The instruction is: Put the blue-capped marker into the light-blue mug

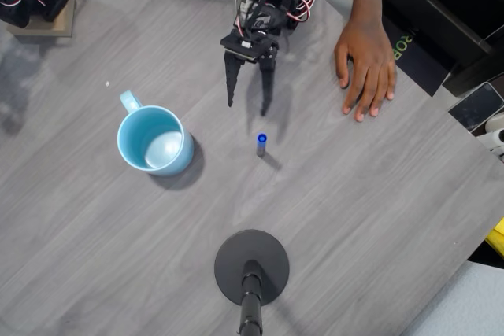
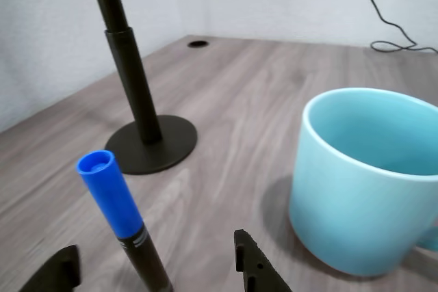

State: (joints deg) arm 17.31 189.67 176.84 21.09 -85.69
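Here, a grey wood-grain worktop [image 1: 354, 218] seen from above, with a black robot arm reaching in from the top edge. Its hand [image 1: 248, 104] is open, the two dark fingers spread apart and holding nothing, tips pointing toward the blue-capped marker [image 1: 261, 144]. The marker stands upright on its end just beyond the fingertips, apart from them, blue cap uppermost. In the wrist view the marker [image 2: 122, 223] rises between the two finger tips at the bottom edge, leaning slightly. The light-blue mug [image 1: 154, 140] stands upright to the left of the marker in the overhead view, well apart from it, empty, handle toward the top edge. A black round-based stand [image 1: 251, 267] sits near the bottom edge. A person's hand [image 1: 365, 67] rests flat on the worktop to the right of the arm.

The grasp has not begun. The likely trouble is the marker's narrow footing: a finger brushing it off-centre during the approach would probably tip it over and let it roll away. Closing on the smooth cap might also let it slip
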